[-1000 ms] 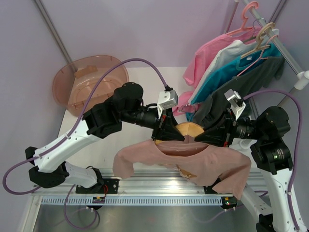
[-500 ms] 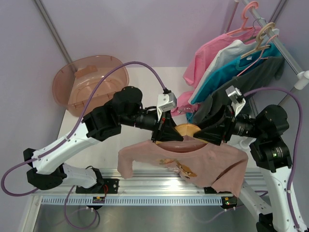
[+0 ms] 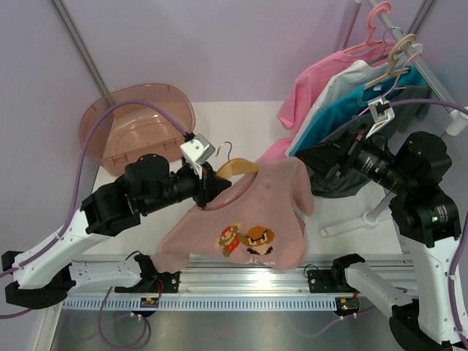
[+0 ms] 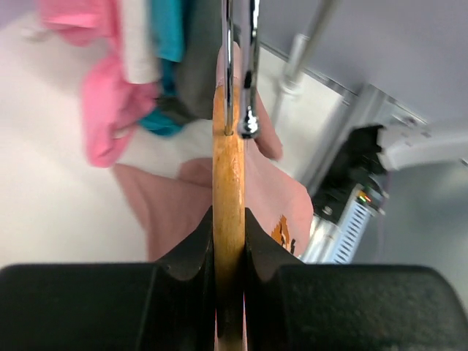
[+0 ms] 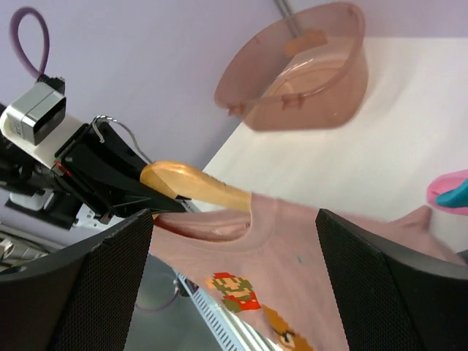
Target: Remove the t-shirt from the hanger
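The dusty-pink t-shirt [image 3: 252, 212] with the Mario and Goomba print hangs over the table's front middle. It drapes from the wooden hanger [image 3: 238, 167]. One hanger arm pokes out of the collar [image 5: 194, 186]; the rest lies under the fabric. My left gripper [image 3: 207, 188] is shut on the bare wooden arm [image 4: 228, 183], below the silver hook [image 4: 248, 73]. My right gripper [image 3: 316, 162] stands open to the shirt's right, close to it and holding nothing. In the right wrist view its fingers [image 5: 110, 278] frame the shirt [image 5: 307, 270] from close by.
A translucent pink basin [image 3: 139, 128] sits at the back left. A rack [image 3: 409, 58] with bright pink, white, teal and dark shirts [image 3: 344, 102] stands at the back right, just behind my right gripper. A white stand foot [image 3: 351, 223] lies on the table's right.
My right gripper opened, let go of the shirt and moved toward the back. My left arm carried the hanger leftward; the shirt now hangs down with its print showing.
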Robot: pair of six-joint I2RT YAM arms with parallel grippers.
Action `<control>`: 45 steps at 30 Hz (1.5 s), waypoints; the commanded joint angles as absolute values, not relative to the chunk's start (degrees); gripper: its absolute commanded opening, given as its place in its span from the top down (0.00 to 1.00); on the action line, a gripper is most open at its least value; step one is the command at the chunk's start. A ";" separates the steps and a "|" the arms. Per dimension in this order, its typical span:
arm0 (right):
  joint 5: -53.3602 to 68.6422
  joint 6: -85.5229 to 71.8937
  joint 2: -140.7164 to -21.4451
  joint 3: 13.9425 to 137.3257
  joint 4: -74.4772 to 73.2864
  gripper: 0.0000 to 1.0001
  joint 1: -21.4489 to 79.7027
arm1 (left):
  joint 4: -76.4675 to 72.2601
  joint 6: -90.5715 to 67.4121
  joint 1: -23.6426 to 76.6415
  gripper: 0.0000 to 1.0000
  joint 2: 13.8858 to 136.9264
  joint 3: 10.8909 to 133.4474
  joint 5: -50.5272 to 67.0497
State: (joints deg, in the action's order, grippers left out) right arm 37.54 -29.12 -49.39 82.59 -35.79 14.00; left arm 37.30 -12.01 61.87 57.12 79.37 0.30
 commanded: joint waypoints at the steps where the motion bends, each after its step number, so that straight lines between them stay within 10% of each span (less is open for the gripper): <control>1: 20.19 -26.56 -56.90 94.33 -42.86 0.00 17.30 | 33.49 -14.32 61.61 1.00 54.32 79.37 -14.58; 5: -2.08 -23.64 -68.81 107.74 -54.22 0.01 32.93 | 33.40 -15.29 61.61 1.00 53.18 78.84 -17.22; 14: -29.06 -26.72 -68.20 92.56 -39.41 0.05 55.62 | 33.40 -16.78 61.61 1.00 50.28 75.32 -25.06; 27: -32.87 -26.54 -73.38 80.43 -20.84 0.18 61.44 | 30.94 -18.28 61.61 1.00 49.31 71.72 -20.66; 34: -37.79 -28.12 -74.88 78.40 -19.34 0.46 61.44 | 30.24 -19.42 61.61 1.00 46.76 70.40 -19.16; 45: -31.73 -29.79 -76.29 74.88 -13.19 0.45 61.44 | 30.23 -19.42 61.61 1.00 45.09 70.14 -21.18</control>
State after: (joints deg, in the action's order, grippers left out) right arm -32.84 -27.86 -75.33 75.81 -17.39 60.88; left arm 37.85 -18.02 61.17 46.57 69.69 -22.22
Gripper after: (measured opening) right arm 0.553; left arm 0.138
